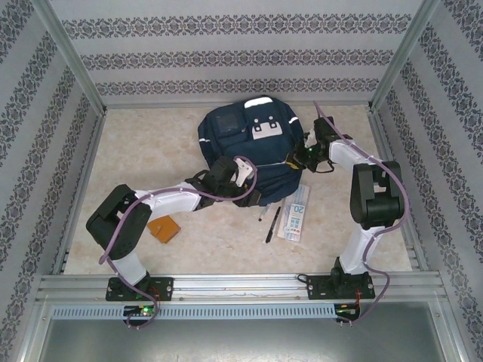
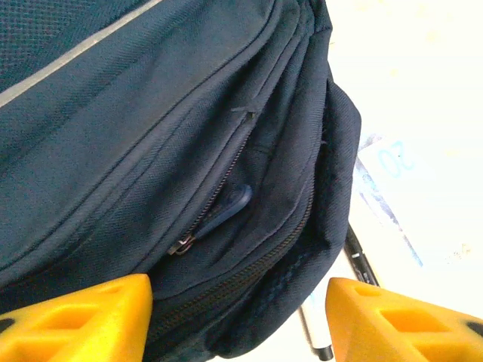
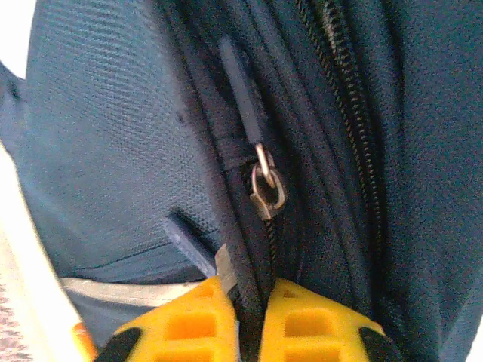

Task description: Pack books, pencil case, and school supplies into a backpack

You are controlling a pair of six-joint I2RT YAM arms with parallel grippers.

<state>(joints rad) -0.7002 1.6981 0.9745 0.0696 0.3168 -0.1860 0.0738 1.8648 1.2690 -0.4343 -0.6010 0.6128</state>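
The right pincer (image 3: 247,305) is pressed together on a fold of the backpack (image 1: 241,143) beside its zip. I think it does this to hold the cloth tight so the zip can slide. The left pincer (image 2: 238,302) is spread and holds nothing, close to the zip tab (image 2: 230,207).

The backpack lies at the far middle of the surface (image 1: 151,151). From above you see the booklet (image 1: 163,228) near left, and 2 pens (image 1: 272,223) and the case (image 1: 296,215) near right. The right wrist view shows the metal slider (image 3: 268,192), too small to see from above.
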